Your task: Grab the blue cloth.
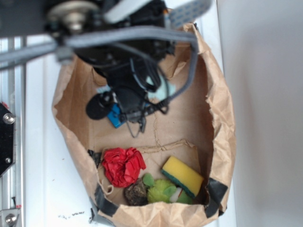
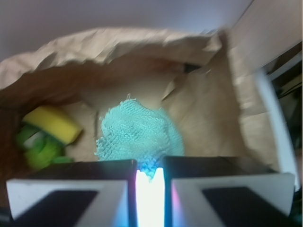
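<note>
Where the wrist view shows its 2 fingers nearly pressed together, the gripper (image 2: 150, 177) pinches an edge of the cloth (image 2: 138, 133), inside the bag (image 1: 218, 118).

- Cloth: pale teal terry, at the bag's far end under the arm; only a scrap (image 1: 160, 89) shows in the exterior view.
- Block (image 1: 115, 116): blue, just beside the gripper.
- Red paper (image 1: 123, 165): crumpled, near end of the bag.
- Sponge (image 1: 182, 175): yellow, green underside, near end.
- Green toy (image 1: 162, 191): beside the sponge.
- Worktop (image 1: 42, 189): white, under the bag.
</note>
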You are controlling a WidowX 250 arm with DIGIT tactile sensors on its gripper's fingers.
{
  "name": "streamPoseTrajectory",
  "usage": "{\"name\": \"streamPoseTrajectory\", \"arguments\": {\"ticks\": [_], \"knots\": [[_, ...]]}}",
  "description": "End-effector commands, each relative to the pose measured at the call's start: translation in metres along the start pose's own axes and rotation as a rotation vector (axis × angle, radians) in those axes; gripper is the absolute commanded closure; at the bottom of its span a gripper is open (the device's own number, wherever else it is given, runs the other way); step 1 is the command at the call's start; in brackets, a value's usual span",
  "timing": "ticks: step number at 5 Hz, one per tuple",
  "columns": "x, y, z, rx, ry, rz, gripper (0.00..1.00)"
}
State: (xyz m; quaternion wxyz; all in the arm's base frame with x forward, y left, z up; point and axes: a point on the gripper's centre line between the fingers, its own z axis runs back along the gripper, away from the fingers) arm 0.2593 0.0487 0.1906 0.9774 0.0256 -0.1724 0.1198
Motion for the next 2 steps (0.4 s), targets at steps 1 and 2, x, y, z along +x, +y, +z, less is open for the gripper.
{"name": "streamPoseTrajectory", "arguments": {"ticks": [1, 2], "knots": [[0.0018, 0.0037, 0.0146, 0.006, -0.047, -0.007, 1.00], [0.0024, 0.0018, 0.0130, 0.005, -0.050, 0.001, 1.00]]}}
